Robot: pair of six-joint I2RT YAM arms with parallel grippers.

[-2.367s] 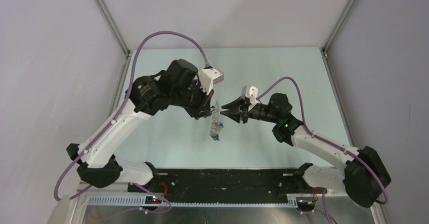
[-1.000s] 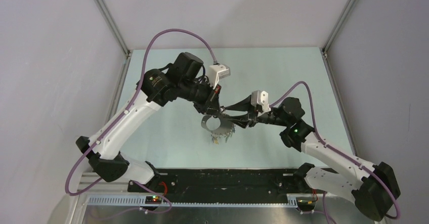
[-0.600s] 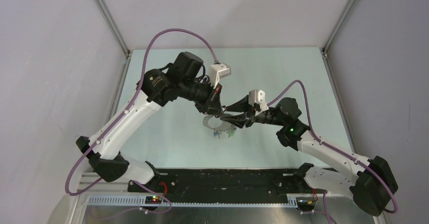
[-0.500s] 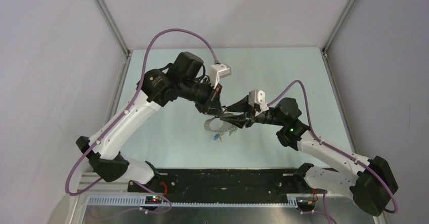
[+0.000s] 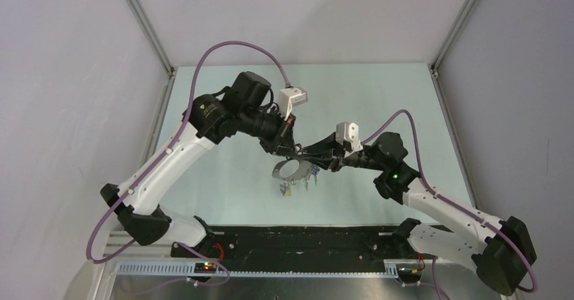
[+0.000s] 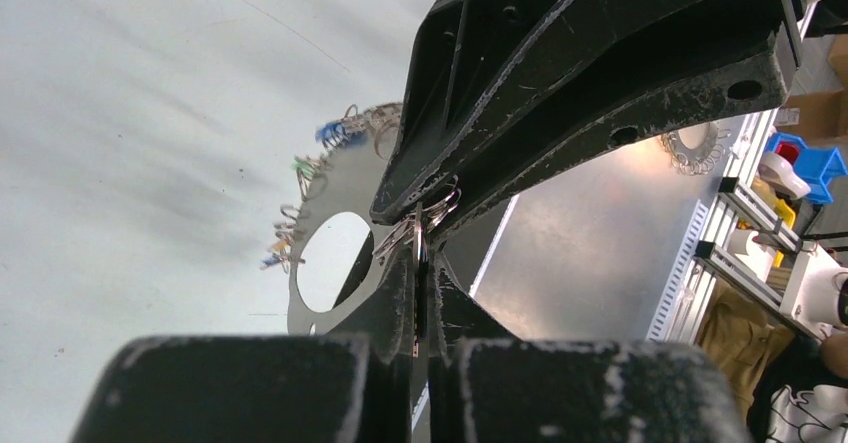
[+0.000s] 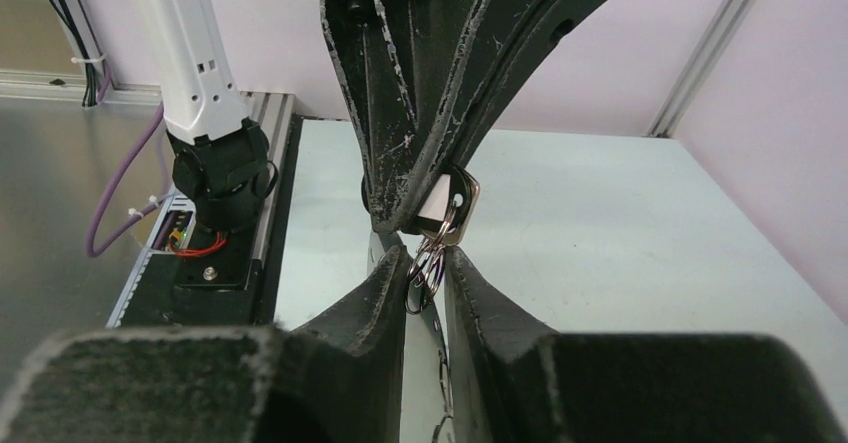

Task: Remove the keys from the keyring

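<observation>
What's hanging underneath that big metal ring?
Small keys with coloured tags dangle below the keyring, above the table. The left gripper and right gripper cover its upper edge.

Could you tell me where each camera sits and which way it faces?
Top external: above and behind, looking down on the table; left arm and right arm show.
Left wrist: on the left arm, facing the right gripper past its own fingers.
Right wrist: on the right arm, facing the left gripper past its own fingers.
Shared: every view shows both grippers meeting at the keyring and keys.
</observation>
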